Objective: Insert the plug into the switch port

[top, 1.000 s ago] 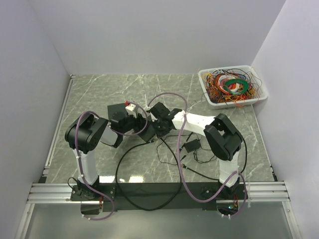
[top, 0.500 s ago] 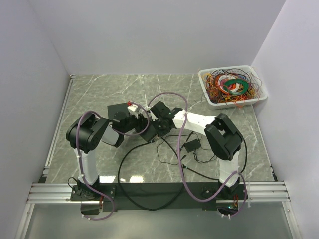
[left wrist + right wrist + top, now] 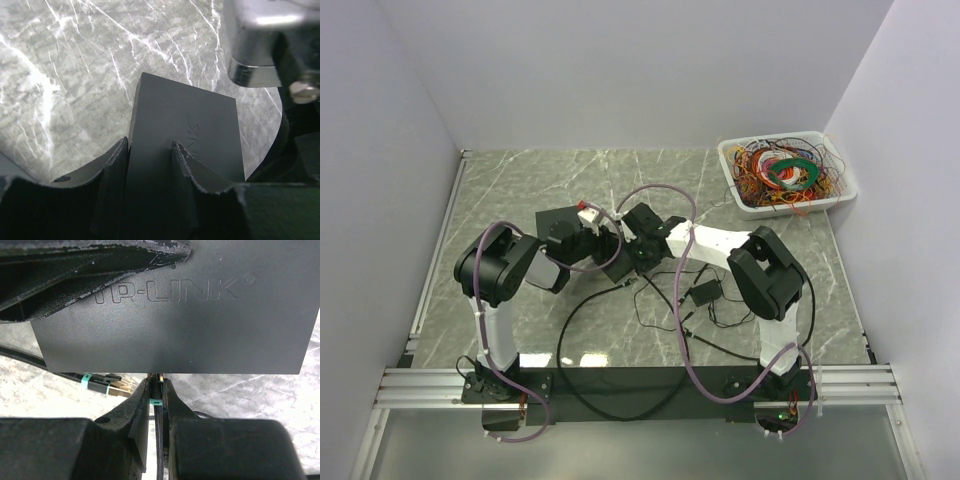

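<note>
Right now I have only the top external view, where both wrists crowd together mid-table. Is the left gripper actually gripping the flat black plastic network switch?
Observer: Yes. In the left wrist view the left gripper is clamped on the flat black plastic network switch, with one finger across its lettered face.
Operator: And what does the right one have?
Observer: The right gripper pinches a thin black cable at its teal band, just behind the plug.
Operator: Is that plug in the port?
Observer: Its tip meets the switch's near edge. Whether it is seated I cannot tell.
</note>
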### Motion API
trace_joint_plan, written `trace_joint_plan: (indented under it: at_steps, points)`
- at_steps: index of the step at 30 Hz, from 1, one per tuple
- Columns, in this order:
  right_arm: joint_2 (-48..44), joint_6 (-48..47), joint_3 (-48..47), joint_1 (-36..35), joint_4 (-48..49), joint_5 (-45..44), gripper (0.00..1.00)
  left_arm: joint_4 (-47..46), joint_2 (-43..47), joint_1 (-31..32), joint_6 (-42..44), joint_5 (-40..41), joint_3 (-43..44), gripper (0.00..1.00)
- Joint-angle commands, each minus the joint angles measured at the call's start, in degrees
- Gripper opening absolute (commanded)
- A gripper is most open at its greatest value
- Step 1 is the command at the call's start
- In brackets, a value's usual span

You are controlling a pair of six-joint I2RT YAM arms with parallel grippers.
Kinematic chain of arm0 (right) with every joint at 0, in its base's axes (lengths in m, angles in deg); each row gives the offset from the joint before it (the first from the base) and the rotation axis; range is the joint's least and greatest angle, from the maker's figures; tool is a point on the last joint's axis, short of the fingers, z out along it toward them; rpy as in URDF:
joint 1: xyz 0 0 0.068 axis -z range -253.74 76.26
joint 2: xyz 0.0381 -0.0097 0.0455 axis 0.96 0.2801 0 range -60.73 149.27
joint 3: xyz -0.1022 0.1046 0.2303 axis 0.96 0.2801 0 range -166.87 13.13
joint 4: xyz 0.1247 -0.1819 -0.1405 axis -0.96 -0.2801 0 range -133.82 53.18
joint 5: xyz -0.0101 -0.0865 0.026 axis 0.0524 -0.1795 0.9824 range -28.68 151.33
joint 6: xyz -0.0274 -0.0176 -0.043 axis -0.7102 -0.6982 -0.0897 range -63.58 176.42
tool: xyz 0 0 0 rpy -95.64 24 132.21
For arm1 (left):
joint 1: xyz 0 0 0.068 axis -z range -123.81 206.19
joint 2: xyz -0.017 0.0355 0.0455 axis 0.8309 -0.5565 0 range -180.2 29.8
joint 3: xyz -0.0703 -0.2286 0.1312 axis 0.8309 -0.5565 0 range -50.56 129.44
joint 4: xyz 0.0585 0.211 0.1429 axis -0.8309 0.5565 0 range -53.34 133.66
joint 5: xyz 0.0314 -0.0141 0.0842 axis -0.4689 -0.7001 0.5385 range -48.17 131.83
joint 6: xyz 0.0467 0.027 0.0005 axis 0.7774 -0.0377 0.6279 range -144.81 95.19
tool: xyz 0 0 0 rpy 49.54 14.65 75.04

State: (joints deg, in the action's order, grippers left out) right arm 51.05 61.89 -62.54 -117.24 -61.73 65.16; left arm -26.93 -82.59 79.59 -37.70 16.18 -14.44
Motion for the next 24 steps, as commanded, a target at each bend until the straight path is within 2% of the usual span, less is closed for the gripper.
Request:
trace_joint_plan:
  at_steps: [1, 4, 5, 8, 11, 12, 14, 15, 16, 21, 24]
  points:
    - [1.15, 1.38, -2.90, 1.67, 30.96, -3.22, 0.00, 6.73, -2.21, 6.13, -1.35, -16.45, -1.31, 0.15]
    - [2.73, 1.47, -3.94, 1.85, 32.38, -2.17, 0.00, 6.90, -1.95, 6.22, -1.96, -14.88, -1.58, 0.15]
    - [3.08, 1.47, -4.38, 1.93, 31.85, -1.99, 0.00, 7.25, -1.25, 6.13, -2.40, -10.00, -2.01, 0.14]
    - [3.09, 1.38, -4.22, 1.93, 31.94, -1.81, 0.00, 8.75, -0.02, 5.08, -4.51, -2.68, -2.28, 0.18]
    - [1.51, 1.56, -2.55, 1.93, 32.20, -2.43, 0.00, 9.36, 1.30, 3.41, -7.06, 1.64, -2.80, 0.32]
    - [0.81, 1.56, -2.28, 1.93, 32.03, -2.52, 0.00, 9.63, 1.65, 2.97, -7.76, 5.40, -2.90, 0.38]
    - [0.45, 1.47, -2.10, 1.93, 31.06, -2.43, 0.06, 11.81, 3.58, 1.57, -9.70, 9.63, -3.16, 0.43]
    - [0.01, 1.56, -2.10, 1.93, 30.97, -2.43, 0.09, 12.52, 4.46, 1.04, -10.57, 13.13, -3.33, 0.48]
    - [-0.16, 1.47, -1.67, 1.93, 30.97, -2.17, 0.15, 13.05, 5.43, 0.08, -10.84, 13.95, -3.51, 0.51]
    - [-1.57, 3.39, -0.44, 1.93, 31.06, 1.07, 0.18, 18.92, 10.97, -0.90, -12.60, 15.72, -2.46, 0.68]
    - [-3.15, 4.89, 1.31, 1.58, 31.93, 3.10, 0.21, 22.80, 14.74, -0.90, -12.95, 17.56, -0.61, 0.74]
